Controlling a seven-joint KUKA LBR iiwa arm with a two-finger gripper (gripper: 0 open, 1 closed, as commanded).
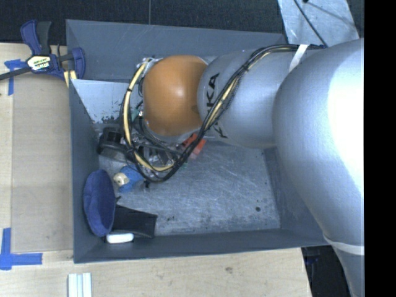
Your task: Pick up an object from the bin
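My gripper (150, 151) is low in the left half of the bin, mostly hidden under the arm's orange cover and cables. Just below and left of it lies a small blue piece (130, 183) with a beige knob (120, 179) at its end. A black blocky thing (110, 142) sits to the gripper's left by the bin wall. A red-orange bit (196, 146) peeks out from under the arm on the gripper's right. Whether anything is held is hidden.
A dark blue cap-like cloth thing (99, 204) lies in the near left corner. Beside it are a flat black piece (135, 223) and a small white stick (120, 238). The arm spans the bin's right and far side.
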